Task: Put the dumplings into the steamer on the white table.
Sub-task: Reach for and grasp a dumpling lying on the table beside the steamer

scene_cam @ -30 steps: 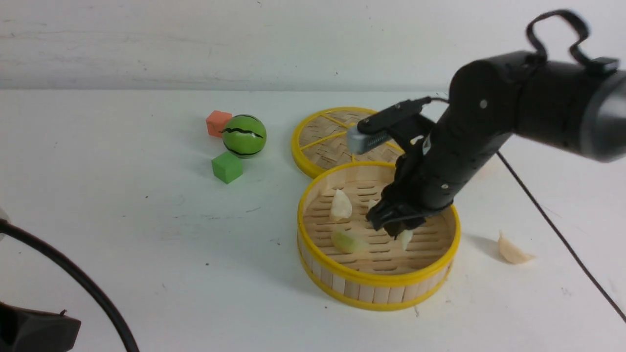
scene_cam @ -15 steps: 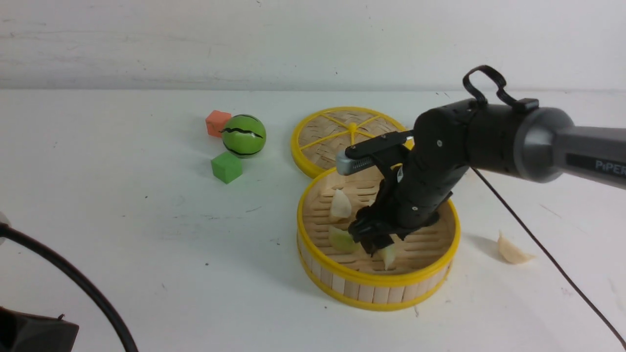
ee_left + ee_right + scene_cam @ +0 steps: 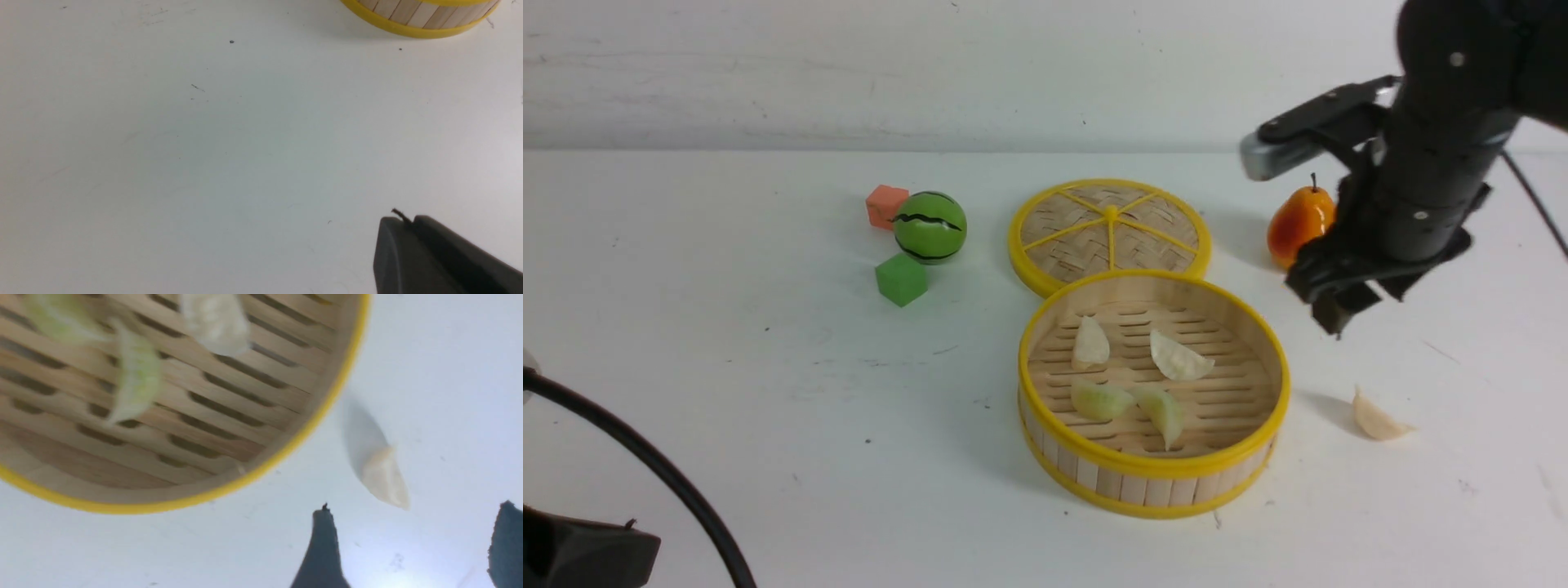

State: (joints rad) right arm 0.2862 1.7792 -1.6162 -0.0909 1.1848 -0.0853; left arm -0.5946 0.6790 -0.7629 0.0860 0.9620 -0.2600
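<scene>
The steamer (image 3: 1156, 469) stands on the white table (image 3: 727, 367) with several dumplings in it: two cream-white (image 3: 1091, 341) (image 3: 1178, 358) and two pale green (image 3: 1101, 400) (image 3: 1164, 412). A fifth cream dumpling (image 3: 1376, 421) lies on the table right of the steamer; it also shows in the right wrist view (image 3: 384, 482). My right gripper (image 3: 1339, 306) hangs open and empty above the table, right of the steamer and above that dumpling; its fingertips (image 3: 325, 531) stand wide apart. My left gripper (image 3: 402, 222) hangs above the table near the front left, jaws together, nothing between them.
A flat woven lid with yellow spokes (image 3: 1109, 233) lies behind the steamer. A toy pear (image 3: 1298, 224) stands behind my right arm. A green striped ball (image 3: 930, 226), an orange cube (image 3: 886, 205) and a green cube (image 3: 901, 278) sit at the back left. A black cable (image 3: 645, 465) crosses the front left.
My right gripper let go of a pale green dumpling in the steamer, opened, rose out and swung right to above the loose dumpling. The left arm has not moved.
</scene>
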